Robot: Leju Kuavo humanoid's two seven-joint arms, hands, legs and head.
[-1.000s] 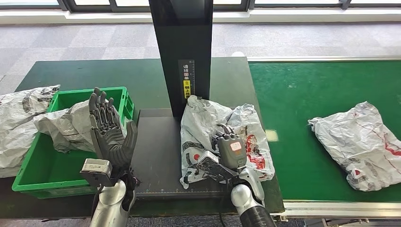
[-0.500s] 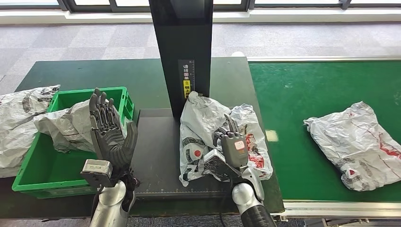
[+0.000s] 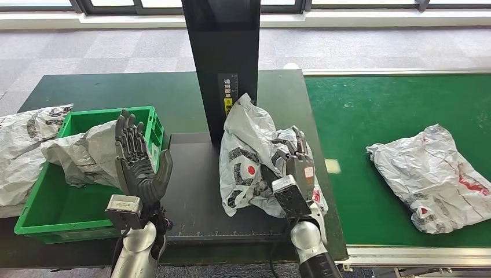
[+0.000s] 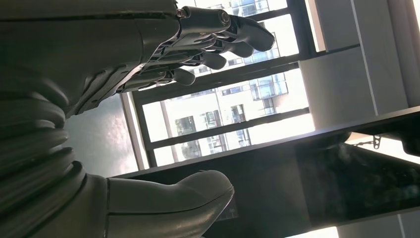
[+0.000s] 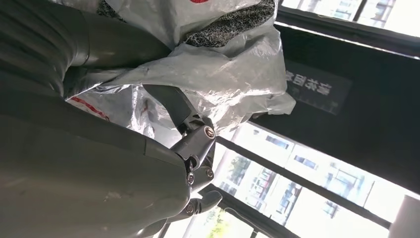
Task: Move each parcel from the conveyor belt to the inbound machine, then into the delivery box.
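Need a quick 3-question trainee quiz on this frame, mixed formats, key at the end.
1. True or false: the left robot hand holds a parcel.
2. The parcel gripped by the right robot hand sits over which? A) conveyor belt B) inbound machine's dark platform C) green bin
3. Fill in: one loose parcel lies on the ____.

Key: 1 false, its fingers are spread with nothing in them; 2 B, the gripped parcel is against the black column; 3 conveyor belt.
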